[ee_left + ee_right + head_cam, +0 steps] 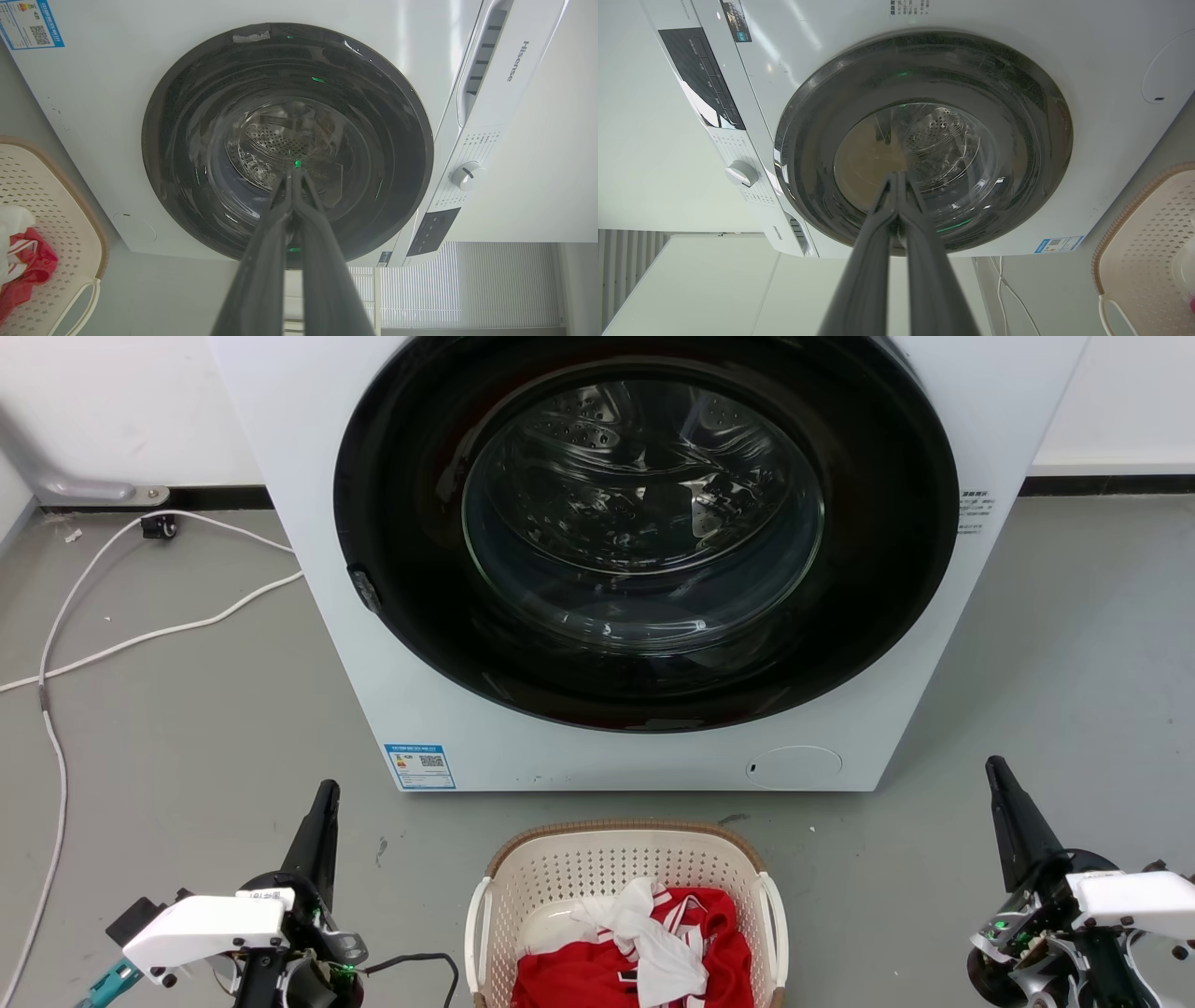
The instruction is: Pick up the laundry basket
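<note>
Nothing done yet: the laundry basket (616, 828) sits untouched on the floor (187, 728) between my left tool (325, 798) and right tool (1001, 782), both closed and empty.

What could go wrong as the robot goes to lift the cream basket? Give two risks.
1. The left end effector and right end effector are shut, wide of the thin white side handles on the cream perforated plastic laundry basket; a poor approach may shove it into the white washing machine.
2. An uneven lift could tip out the red and white clothes.
</note>
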